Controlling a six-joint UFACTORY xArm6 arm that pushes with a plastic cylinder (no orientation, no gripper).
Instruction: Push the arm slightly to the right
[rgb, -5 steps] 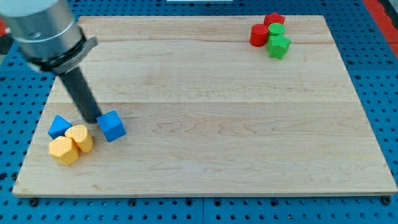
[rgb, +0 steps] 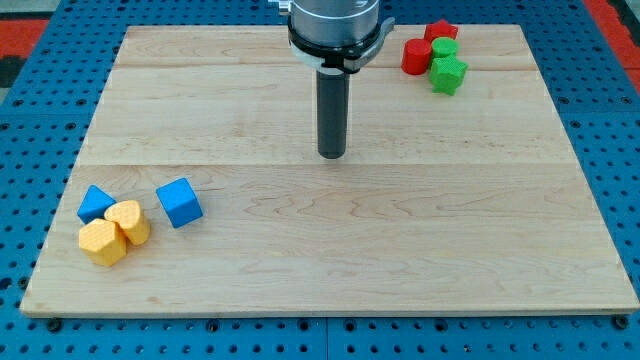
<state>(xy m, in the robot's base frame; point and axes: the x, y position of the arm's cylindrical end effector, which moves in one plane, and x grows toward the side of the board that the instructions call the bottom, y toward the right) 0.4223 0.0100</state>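
My tip (rgb: 331, 155) rests on the wooden board (rgb: 400, 240) near its middle, a little toward the view's top, touching no block. A blue cube (rgb: 179, 202) lies well to its lower left. Further left sit a second blue block (rgb: 96, 203) and two yellow blocks (rgb: 129, 220) (rgb: 103, 242), packed together. At the view's top right is a cluster: a red cylinder (rgb: 415, 56), a red star-shaped block (rgb: 440, 31), a green round block (rgb: 445, 48) and a green star-shaped block (rgb: 447, 74).
The board lies on a blue perforated table (rgb: 30, 150). The arm's grey housing (rgb: 334, 25) hangs over the board's top edge above the rod.
The rod has moved far to the right and toward the top, away from the blue cube it was next to. No block has moved.
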